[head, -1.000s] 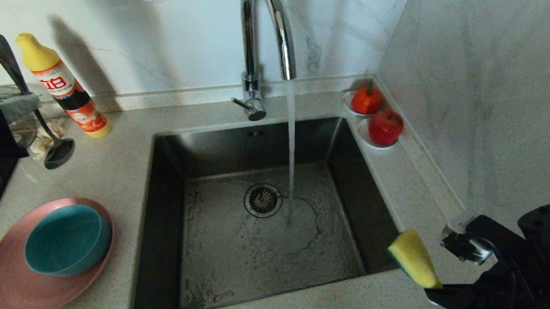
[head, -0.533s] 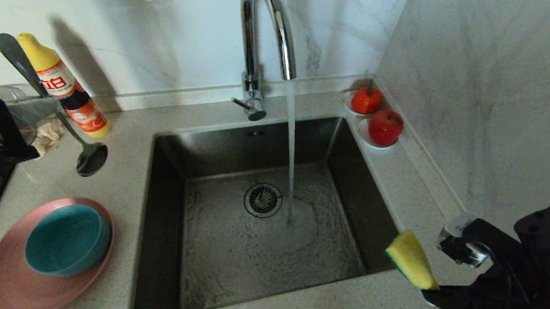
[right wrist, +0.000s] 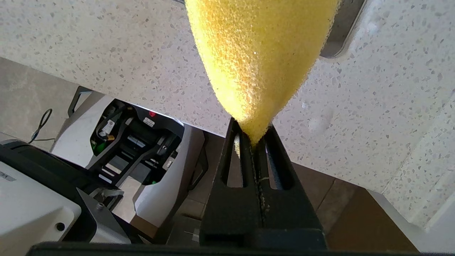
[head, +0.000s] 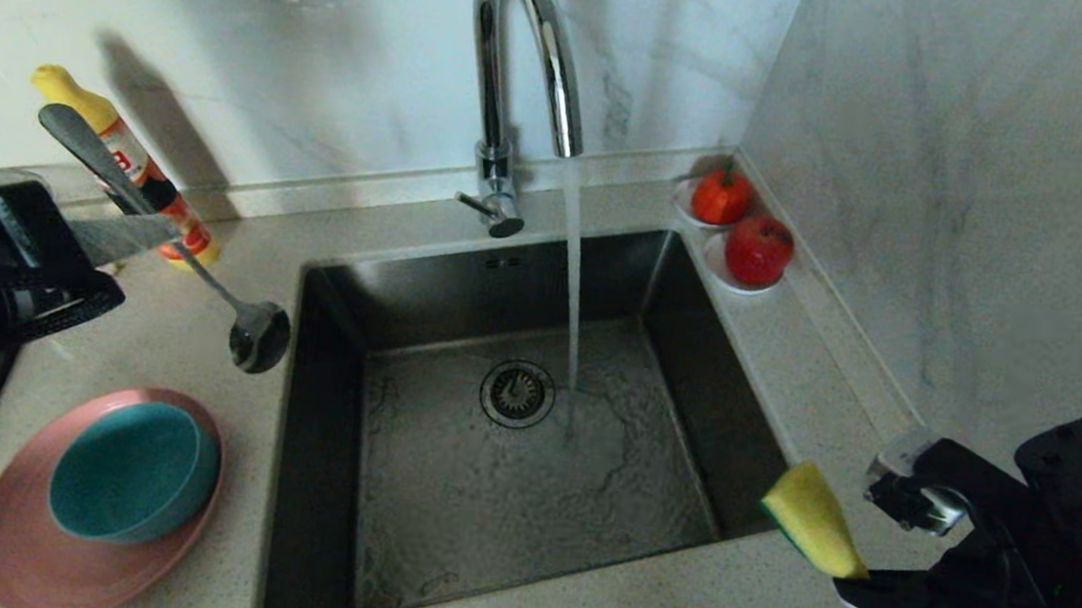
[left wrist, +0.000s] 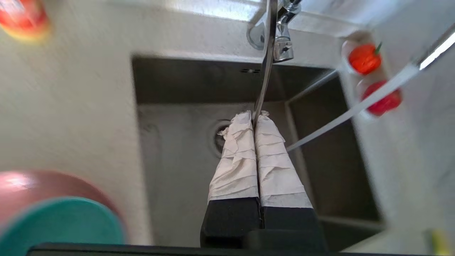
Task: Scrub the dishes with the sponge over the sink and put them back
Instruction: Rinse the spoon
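Observation:
My left gripper (head: 131, 234), at the left over the counter, is shut on the silver spoon (head: 210, 285). The spoon slants down, its bowl end hanging just left of the sink's rim. In the left wrist view the taped fingertips (left wrist: 255, 115) pinch the spoon (left wrist: 265, 64) above the sink. The sink (head: 443, 531) has water running from the chrome tap (head: 523, 58). The teal bowl (head: 130, 469) sits on the pink plate (head: 20, 552) at the front left. My right gripper (head: 855, 576) is shut on the yellow sponge (head: 811, 519) over the counter at the sink's right edge; the right wrist view shows the sponge (right wrist: 259, 53) squeezed between the fingers.
A detergent bottle (head: 65, 91) with a yellow cap stands against the back wall behind the spoon. Two red fruits (head: 758, 248) sit on white saucers in the back right corner. A marble wall runs close along the right side.
My left gripper has carried the spoon to the right, from beside the bottle to near the sink's left rim. The right gripper with the sponge has barely moved.

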{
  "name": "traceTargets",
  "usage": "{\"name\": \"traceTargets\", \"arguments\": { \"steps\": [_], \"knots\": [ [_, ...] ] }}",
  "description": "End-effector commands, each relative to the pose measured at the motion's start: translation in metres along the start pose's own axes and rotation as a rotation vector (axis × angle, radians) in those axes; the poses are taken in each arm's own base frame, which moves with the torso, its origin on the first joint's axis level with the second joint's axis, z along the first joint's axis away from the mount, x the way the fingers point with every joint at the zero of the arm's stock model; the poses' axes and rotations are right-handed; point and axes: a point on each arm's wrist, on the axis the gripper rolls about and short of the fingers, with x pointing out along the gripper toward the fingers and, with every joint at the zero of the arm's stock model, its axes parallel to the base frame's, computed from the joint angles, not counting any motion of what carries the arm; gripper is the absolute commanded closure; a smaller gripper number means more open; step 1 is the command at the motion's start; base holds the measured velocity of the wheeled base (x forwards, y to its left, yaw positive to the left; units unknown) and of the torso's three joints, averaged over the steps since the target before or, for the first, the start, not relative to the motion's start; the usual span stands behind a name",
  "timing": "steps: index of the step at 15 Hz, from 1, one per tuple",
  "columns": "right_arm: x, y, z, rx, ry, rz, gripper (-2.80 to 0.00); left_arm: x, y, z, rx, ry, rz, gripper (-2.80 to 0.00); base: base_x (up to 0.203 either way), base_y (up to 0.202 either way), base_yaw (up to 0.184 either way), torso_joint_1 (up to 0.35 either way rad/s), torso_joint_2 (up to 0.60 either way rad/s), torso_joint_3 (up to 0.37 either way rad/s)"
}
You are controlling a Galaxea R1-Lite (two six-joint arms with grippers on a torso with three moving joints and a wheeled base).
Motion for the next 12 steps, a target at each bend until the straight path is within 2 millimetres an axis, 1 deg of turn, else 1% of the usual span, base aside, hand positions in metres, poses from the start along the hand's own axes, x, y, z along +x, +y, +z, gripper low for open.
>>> {"name": "traceTargets", "arguments": {
  "steps": [1,4,6,10,12],
  "knots": [
    [0.0,0.0,0.001,-0.002,0.0,-0.001,0.0,0.021,-0.01,-0.009,-0.064,0.04,0.016,0.0,0.0,0.0,0.0,0.0,0.0,0.0],
    [0.0,0.0,0.002,-0.001,-0.005,-0.001,0.0,0.034,-0.029,-0.016,-0.12,0.053,0.02,0.0,0.0,0.0,0.0,0.0,0.0,0.0],
    [-0.001,0.0,0.003,0.001,-0.009,-0.003,0.0,0.044,-0.04,-0.022,-0.156,0.053,0.055,0.0,0.0,0.0,0.0,0.0,0.0,0.0],
    [0.001,-0.001,0.004,0.002,-0.005,-0.006,0.0,0.069,-0.054,-0.028,-0.267,0.051,0.078,0.0,0.0,0.0,0.0,0.0,0.0,0.0],
    [0.003,-0.003,0.004,0.008,0.003,-0.014,0.0,0.085,-0.064,-0.022,-0.35,0.007,0.101,0.0,0.0,0.0,0.0,0.0,0.0,0.0]
  ]
}}
